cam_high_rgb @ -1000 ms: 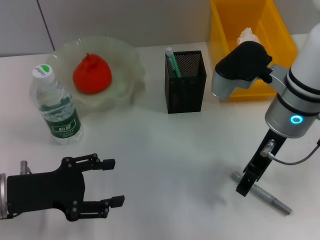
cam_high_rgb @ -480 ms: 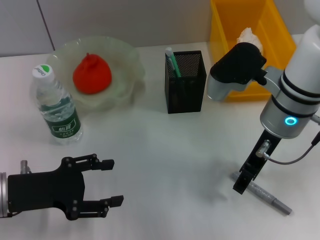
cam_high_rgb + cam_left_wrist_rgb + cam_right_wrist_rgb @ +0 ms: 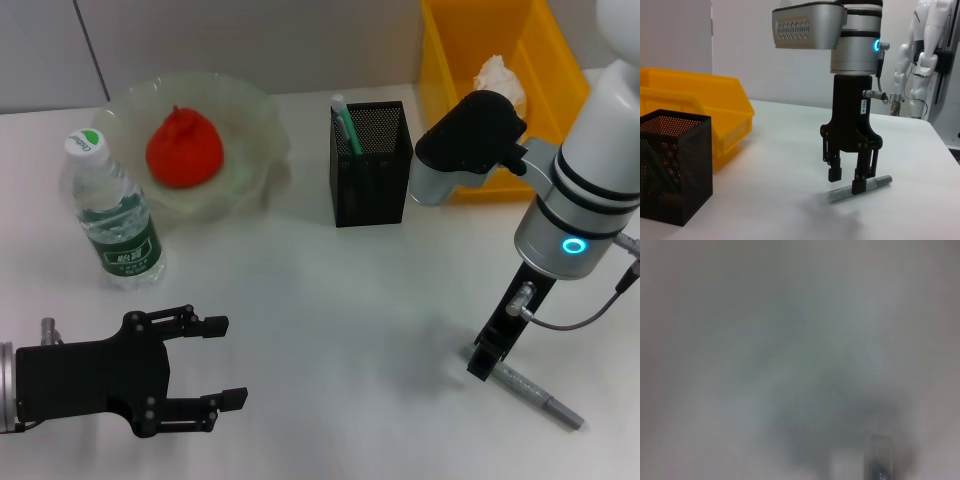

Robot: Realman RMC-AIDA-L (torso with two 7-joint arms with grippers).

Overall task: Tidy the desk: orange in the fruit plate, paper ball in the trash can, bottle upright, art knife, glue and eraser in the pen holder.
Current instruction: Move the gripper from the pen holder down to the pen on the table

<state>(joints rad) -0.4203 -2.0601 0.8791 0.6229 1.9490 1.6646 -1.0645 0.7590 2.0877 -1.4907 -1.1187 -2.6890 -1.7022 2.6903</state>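
The grey art knife (image 3: 530, 394) lies on the table at the front right. My right gripper (image 3: 481, 366) hangs straight down over its left end, open, its fingertips (image 3: 858, 186) just above the table and one of them in front of the knife (image 3: 875, 182). My left gripper (image 3: 222, 362) rests open at the front left, holding nothing. The orange (image 3: 184, 149) sits in the fruit plate (image 3: 250, 110). The bottle (image 3: 112, 216) stands upright. The paper ball (image 3: 497, 72) lies in the yellow trash can (image 3: 446, 60). A green-and-white stick (image 3: 344, 124) stands in the pen holder (image 3: 372, 170). The eraser is out of view.
The pen holder (image 3: 671, 170) and trash can (image 3: 715, 115) stand left of the right gripper in the left wrist view. The right arm's grey elbow housing (image 3: 462, 140) hangs over the table between the pen holder and the trash can.
The right arm has drifted slightly left and back, carrying its gripper along the knife toward its left end. The left arm and everything else have stayed put.
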